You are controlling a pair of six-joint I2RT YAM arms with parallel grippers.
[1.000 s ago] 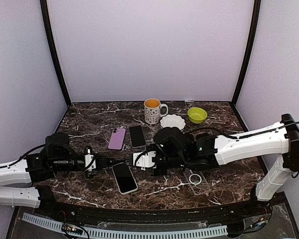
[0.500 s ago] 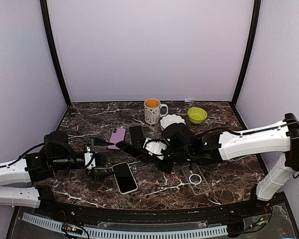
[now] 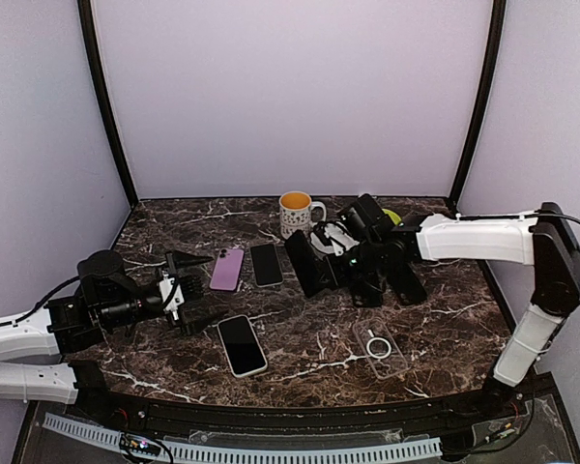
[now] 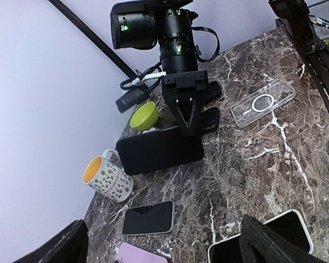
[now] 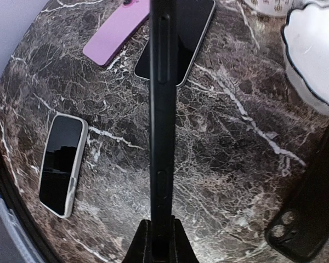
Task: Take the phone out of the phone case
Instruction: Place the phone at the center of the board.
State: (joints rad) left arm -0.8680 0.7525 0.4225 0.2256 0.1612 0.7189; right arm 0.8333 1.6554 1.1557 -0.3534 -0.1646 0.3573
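Phone (image 5: 162,109) edgewise, long axis across right jaws

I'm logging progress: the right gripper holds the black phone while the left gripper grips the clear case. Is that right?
Not quite. The right gripper does hold the black phone, but the left gripper is open and empty. The clear case lies alone on the table, as the top external view shows.

Soft, even light falls from above: the pale walls (image 3: 290,97) are bright, and the dark marble desk (image 3: 309,338) is faintly glossy with weak shadows. The overhead view is sharp. The left jaws blur in their view's bottom corners. The right wrist view bows at its edges around the sharp phone (image 5: 162,109).
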